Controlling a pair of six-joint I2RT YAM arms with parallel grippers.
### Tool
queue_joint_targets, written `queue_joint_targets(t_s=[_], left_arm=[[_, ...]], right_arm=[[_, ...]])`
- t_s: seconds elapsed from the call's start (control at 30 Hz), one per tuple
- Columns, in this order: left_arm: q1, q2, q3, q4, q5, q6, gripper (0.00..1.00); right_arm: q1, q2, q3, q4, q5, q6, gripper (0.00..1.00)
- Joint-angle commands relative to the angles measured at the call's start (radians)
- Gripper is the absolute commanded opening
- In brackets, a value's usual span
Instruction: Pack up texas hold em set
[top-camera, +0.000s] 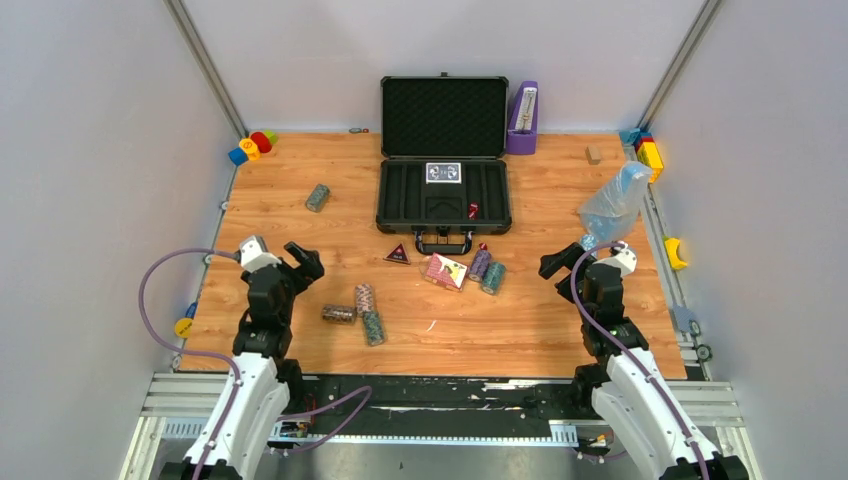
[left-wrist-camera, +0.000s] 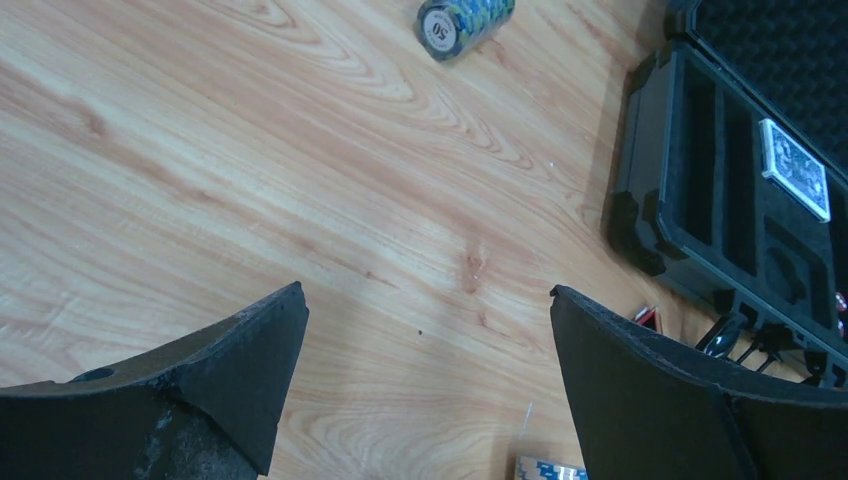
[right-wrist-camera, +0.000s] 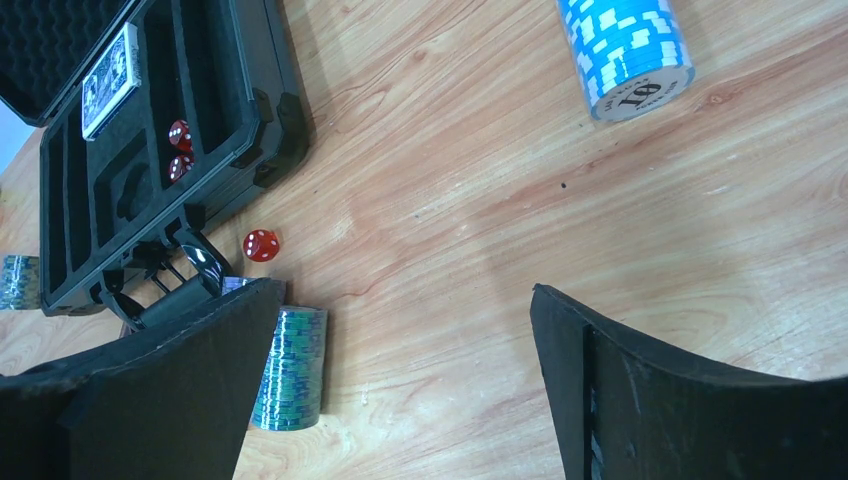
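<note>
The black case (top-camera: 395, 200) lies open at the back centre, with a card deck (top-camera: 443, 172) and red dice (top-camera: 472, 210) inside. A dark red triangle (top-camera: 397, 254), a second deck (top-camera: 444, 270) and two chip rolls (top-camera: 487, 270) lie in front of it. Three chip rolls (top-camera: 364, 297) lie at centre left and one (top-camera: 318, 197) at far left. My left gripper (top-camera: 305, 262) (left-wrist-camera: 425, 295) is open and empty above bare wood. My right gripper (top-camera: 556, 262) (right-wrist-camera: 405, 290) is open and empty, with a green roll (right-wrist-camera: 290, 368) by its left finger, a red die (right-wrist-camera: 261, 245) and a light blue roll (right-wrist-camera: 625, 55) ahead.
A purple metronome-like object (top-camera: 522, 118) stands right of the case lid. A clear plastic bag (top-camera: 615, 200) lies at right. Toy blocks sit in the back left corner (top-camera: 252, 147) and back right corner (top-camera: 648, 150). A small wooden block (top-camera: 593, 154) is nearby.
</note>
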Motion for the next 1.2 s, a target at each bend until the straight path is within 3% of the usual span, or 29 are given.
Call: queue_joint_targets(t_s=[0.0,0.23,0.4,0.57,0.7,0.87,1.0,1.17], left_arm=[[0.004,-0.048,0.018,0.050,0.034,0.015,1.00],[0.004,-0.145,-0.044,0.160,0.375,0.166,1.00],[0.004,-0.147,-0.039,0.171,0.368,0.194,1.00],[0.004,-0.077,0.080,-0.006,0.286,0.219,0.97],[0.004,-0.002,0.083,0.037,0.299,0.187,1.00],[0.004,0.014,0.055,0.111,0.340,0.203,1.00],[0.004,-0.036,0.015,0.147,0.366,0.202,1.00],[0.004,-0.089,-0.041,0.236,0.448,0.193,1.00]], right_arm=[[-0.003,-0.005,0.028,0.017,0.011,0.017,1.00],[-0.003,-0.010,0.054,-0.080,0.083,0.078,1.00],[-0.002,-0.016,0.051,-0.069,0.039,0.060,1.00],[-0.003,-0.001,0.036,0.020,-0.095,0.047,1.00],[-0.001,0.035,0.050,-0.010,-0.234,0.108,0.97],[0.019,0.077,0.037,0.018,-0.372,0.208,0.86],[0.040,0.141,0.074,0.025,-0.393,0.219,0.80],[0.099,0.272,0.143,0.014,-0.387,0.210,0.81]])
